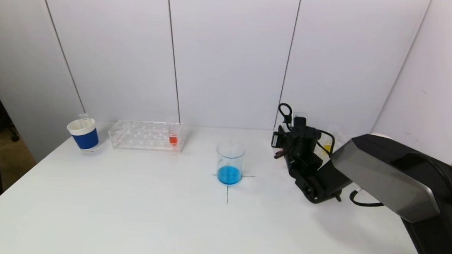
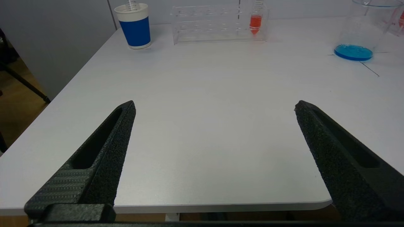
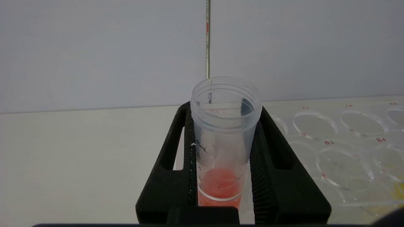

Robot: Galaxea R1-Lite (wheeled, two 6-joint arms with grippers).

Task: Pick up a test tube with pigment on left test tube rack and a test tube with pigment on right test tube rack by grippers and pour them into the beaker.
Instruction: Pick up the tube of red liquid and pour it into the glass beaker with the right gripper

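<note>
The head camera looks forward and down from above onto the whole table (image 1: 128, 215), taking in the beaker (image 1: 230, 164) at mid-distance and the back wall. The left wrist camera sits low beyond the table's near edge, facing across it toward the left rack (image 2: 217, 23) and beaker, both shared with the head view. The right wrist camera looks closely at a tube (image 3: 222, 142) beside the right rack (image 3: 347, 142), facing the wall.

This looks like a science lab. A white table (image 1: 128, 215) stands before plain white walls (image 1: 230, 53). On it are a clear rack (image 1: 145, 135) for test tubes and a glass beaker (image 1: 230, 163) with blue liquid in the middle.
</note>
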